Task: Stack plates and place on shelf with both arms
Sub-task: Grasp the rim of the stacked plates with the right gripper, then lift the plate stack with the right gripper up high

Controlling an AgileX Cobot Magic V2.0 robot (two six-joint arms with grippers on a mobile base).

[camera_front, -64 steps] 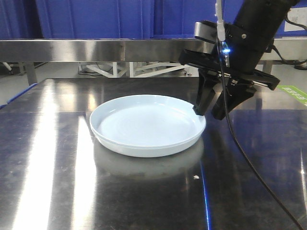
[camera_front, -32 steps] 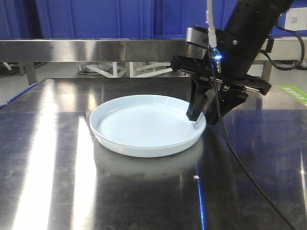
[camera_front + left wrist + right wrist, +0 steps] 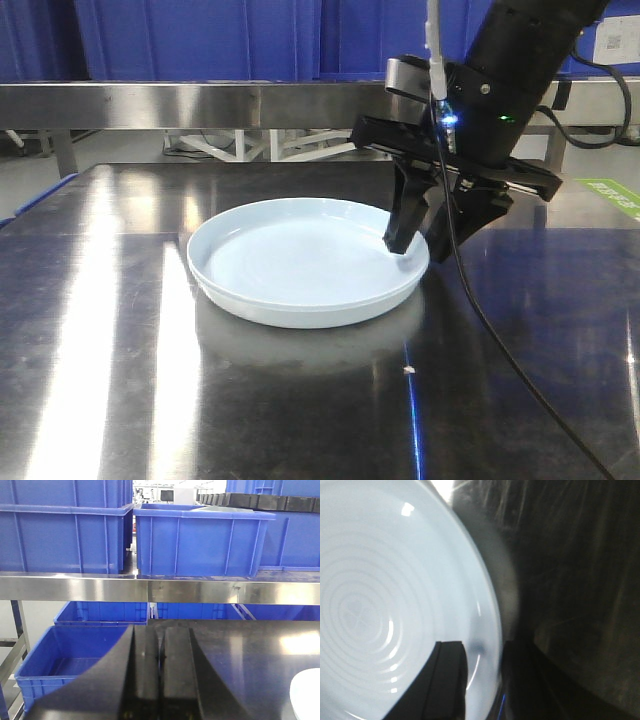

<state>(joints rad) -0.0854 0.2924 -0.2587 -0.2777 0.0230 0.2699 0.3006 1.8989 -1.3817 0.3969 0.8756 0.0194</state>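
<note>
A pale bluish-white plate (image 3: 300, 265) lies flat on the dark steel tabletop (image 3: 300, 410). My right gripper (image 3: 415, 250) is open and straddles the plate's right rim, one finger inside the plate and the other outside. In the right wrist view the plate (image 3: 385, 590) fills the left side, and its rim runs through the gap of the right gripper (image 3: 484, 652). My left gripper (image 3: 160, 640) is shut on nothing and faces the shelf (image 3: 150, 587). A sliver of plate (image 3: 307, 695) shows at the lower right of the left wrist view.
The shelf's steel rail (image 3: 200, 103) crosses behind the table, with blue crates (image 3: 200, 540) on top. More blue crates (image 3: 75, 655) stand below it, left of the table. A black cable (image 3: 500, 340) hangs from the right arm over the tabletop.
My right gripper has moved slightly left at the plate's right rim, and one finger still stands inside the plate. The plate has not moved.
</note>
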